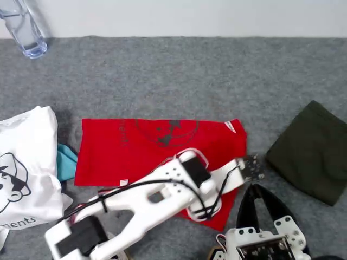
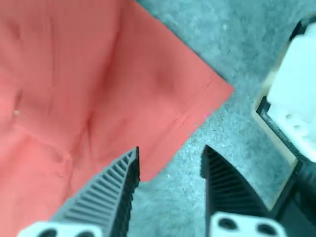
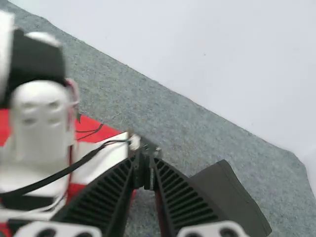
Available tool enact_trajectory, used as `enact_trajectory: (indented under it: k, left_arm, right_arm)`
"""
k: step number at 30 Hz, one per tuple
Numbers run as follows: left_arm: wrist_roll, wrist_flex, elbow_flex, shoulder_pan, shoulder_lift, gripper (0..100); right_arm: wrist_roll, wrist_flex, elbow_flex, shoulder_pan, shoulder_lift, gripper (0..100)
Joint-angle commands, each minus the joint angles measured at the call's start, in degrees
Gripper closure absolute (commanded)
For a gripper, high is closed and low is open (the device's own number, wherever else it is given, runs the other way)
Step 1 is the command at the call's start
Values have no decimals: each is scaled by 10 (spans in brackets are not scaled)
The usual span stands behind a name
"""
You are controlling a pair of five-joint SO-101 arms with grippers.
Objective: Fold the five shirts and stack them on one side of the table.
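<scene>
The ribbed black fingers (image 2: 116, 190) of the left gripper (image 2: 170, 150) are spread apart and hold nothing. One is above the hem of the flat red cotton shirt (image 2: 74, 89), the other above the bare grey carpet-like table cover (image 2: 197, 29). The shirt's corner lies just ahead of the fingertips, and most of the cloth runs off behind the first finger. The right gripper (image 3: 145, 173) has its fingers pressed together and empty. It sits close beside the left one, with the folded dark green shirt (image 1: 312, 151) to its outer side.

The likeliest failure is a poor pinch. The hem sits right at one fingertip, so closing from here could catch only a thin lip of cloth, or the top layer alone. A lift would then let it slip free or pull the layers askew.

Coming down too hard could snag a finger in the rough cover and bunch the edge instead of getting under it.

The two grippers are also very near each other, so a swing by either arm risks a knock, or catching the loose cable on the left wrist.
</scene>
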Motion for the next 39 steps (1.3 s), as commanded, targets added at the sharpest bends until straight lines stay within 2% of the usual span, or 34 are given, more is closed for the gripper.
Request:
enact_trajectory:
  k: [1, 9, 18, 25, 33, 39]
  left_arm:
    - [-2, -59, 66, 5, -47, 770]
    - [4, -122, 132, 33, -46, 768]
    - [24, -230, 185, 32, -46, 768]
    - [40, -232, 150, 31, 11, 781]
    - [44, -179, 65, 33, 108, 888]
    - [19, -174, 57, 50, 114, 991]
  right_arm:
    - [6, 22, -4, -44, -30, 987]
    - [6, 22, -4, -44, -29, 987]
    - [6, 22, -4, -44, -29, 987]
    - [6, 20, -4, -44, -29, 987]
    - [6, 20, -4, -44, -29, 987]
    - [6, 21, -4, -44, -30, 987]
